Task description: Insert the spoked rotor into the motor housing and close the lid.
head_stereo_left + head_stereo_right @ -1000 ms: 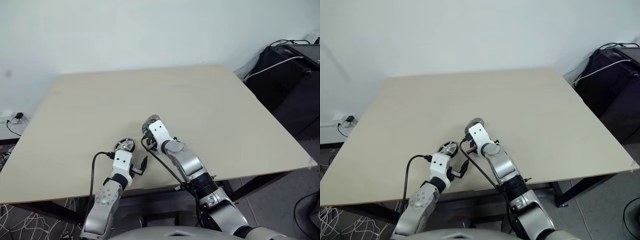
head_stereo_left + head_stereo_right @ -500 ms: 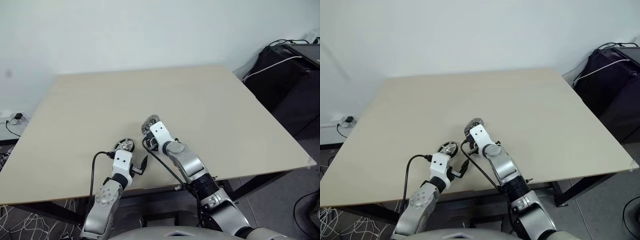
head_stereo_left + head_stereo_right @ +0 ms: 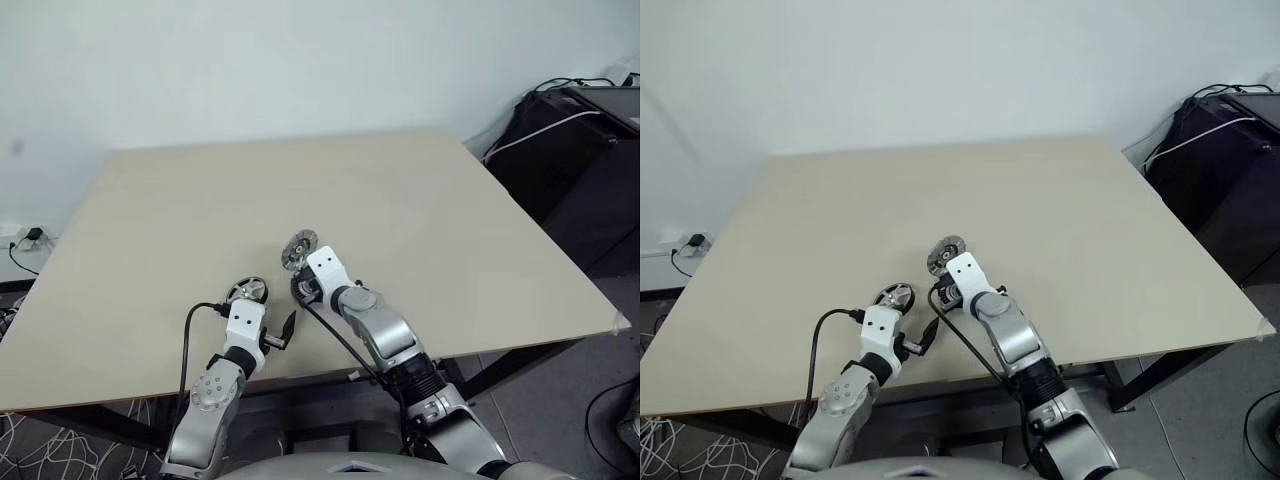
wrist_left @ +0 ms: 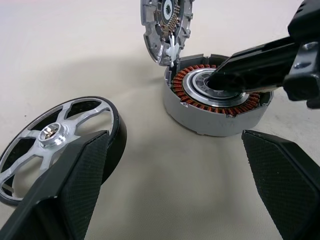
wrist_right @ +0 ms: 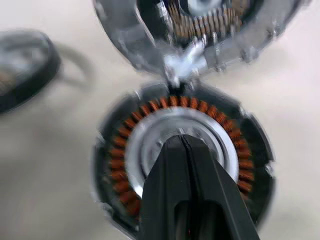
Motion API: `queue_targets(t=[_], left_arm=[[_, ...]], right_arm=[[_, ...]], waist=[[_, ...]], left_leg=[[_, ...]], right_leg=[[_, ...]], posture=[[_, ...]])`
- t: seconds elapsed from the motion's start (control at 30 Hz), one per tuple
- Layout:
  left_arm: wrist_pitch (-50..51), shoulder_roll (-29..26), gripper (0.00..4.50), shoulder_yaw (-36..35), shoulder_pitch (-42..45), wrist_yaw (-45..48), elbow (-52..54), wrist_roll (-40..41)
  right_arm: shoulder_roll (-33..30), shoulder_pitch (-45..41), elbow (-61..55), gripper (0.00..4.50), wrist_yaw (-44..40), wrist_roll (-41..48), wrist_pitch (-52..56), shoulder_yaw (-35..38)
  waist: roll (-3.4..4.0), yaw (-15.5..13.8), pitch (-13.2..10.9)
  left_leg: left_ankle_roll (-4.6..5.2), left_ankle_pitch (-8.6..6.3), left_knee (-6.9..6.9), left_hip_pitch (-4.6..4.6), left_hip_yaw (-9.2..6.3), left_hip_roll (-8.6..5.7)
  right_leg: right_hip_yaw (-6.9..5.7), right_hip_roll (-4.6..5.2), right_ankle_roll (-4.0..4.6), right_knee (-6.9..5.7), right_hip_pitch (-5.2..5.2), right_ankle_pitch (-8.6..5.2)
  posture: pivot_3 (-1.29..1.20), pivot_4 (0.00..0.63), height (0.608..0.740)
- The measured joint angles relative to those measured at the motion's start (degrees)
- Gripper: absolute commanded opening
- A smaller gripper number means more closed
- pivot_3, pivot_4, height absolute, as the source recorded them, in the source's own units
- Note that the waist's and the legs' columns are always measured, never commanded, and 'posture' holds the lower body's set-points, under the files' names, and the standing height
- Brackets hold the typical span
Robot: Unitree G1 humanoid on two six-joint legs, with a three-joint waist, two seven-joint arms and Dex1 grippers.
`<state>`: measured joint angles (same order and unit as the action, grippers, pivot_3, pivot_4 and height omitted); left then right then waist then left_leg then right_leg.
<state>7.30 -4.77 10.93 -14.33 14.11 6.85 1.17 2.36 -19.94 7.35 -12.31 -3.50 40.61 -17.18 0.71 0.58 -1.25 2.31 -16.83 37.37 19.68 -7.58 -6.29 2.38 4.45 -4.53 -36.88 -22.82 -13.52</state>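
The motor housing (image 4: 217,107) lies on the table with its copper windings and silvery centre bare. Its lid (image 4: 167,25) stands up at the housing's far edge, hinged there, ribbed inner face showing; the lid (image 3: 299,249) is also in the head views. My right gripper (image 5: 182,142) is shut with nothing in it, and its tips are over the housing's (image 5: 180,150) silvery centre. The spoked rotor (image 4: 55,145) lies flat on the table to the left of the housing, next to one finger of my left gripper (image 4: 174,137). That gripper is open, empty, and low over the table.
The tan table (image 3: 400,190) stretches far ahead and to both sides; its front edge runs just under my wrists. Dark bags with cables (image 3: 570,130) stand off the table's right side. A wall socket (image 3: 28,236) sits low on the left.
The lid has tipped further up and back, now showing its round face. My right wrist turned slightly over the housing. The left gripper and rotor stayed put.
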Motion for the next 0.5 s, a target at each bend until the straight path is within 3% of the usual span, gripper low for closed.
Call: queue_targets(t=[0.17, 0.3, 0.43, 0.5], left_arm=[[-0.1, 0.2, 4.5, -0.2, -0.3, -0.4, 0.0, 0.0], [-0.7, 1.5, 4.5, -1.8, -0.7, -2.0, 0.0, 0.7], [-1.9, 4.9, 4.5, -5.9, -2.5, -1.5, 0.7, 7.9], [-1.0, 7.2, 4.5, -8.7, -4.0, 0.2, 2.9, 15.6]], right_arm=[[-0.8, 3.2, -9.3, 0.04, -0.9, 2.1, -4.7, 1.8], [-4.8, 9.6, -16.5, 0.04, -3.6, 3.1, -8.4, 1.7], [-7.6, 15.2, -21.6, 0.04, -4.9, 4.5, -9.1, 3.0], [-8.1, 16.4, -22.7, 0.04, -4.9, 4.9, -8.9, 3.4]], waist=[[-0.01, -0.2, 0.0], [-0.03, -0.3, 0.0], [-0.09, -0.3, -0.1], [-0.13, -0.3, -0.1]], left_leg=[[0.01, -0.01, 0.0, 0.0, -0.02, -0.01], [0.03, -0.02, -0.01, 0.02, 0.0, -0.01], [0.06, -0.04, 0.0, 0.03, 0.01, 0.06], [0.05, -0.03, 0.03, 0.03, 0.02, 0.1]], right_leg=[[-0.01, 0.01, -0.01, 0.03, 0.02, 0.0], [-0.01, 0.02, -0.02, 0.07, 0.03, -0.01], [-0.02, 0.02, -0.05, 0.07, 0.02, -0.03], [-0.05, 0.01, -0.28, 0.07, 0.05, -0.17]], posture=[[0.0, 0.0, 0.74], [0.0, 0.0, 0.74], [0.0, 0.0, 0.74], [0.0, 0.0, 0.74]])
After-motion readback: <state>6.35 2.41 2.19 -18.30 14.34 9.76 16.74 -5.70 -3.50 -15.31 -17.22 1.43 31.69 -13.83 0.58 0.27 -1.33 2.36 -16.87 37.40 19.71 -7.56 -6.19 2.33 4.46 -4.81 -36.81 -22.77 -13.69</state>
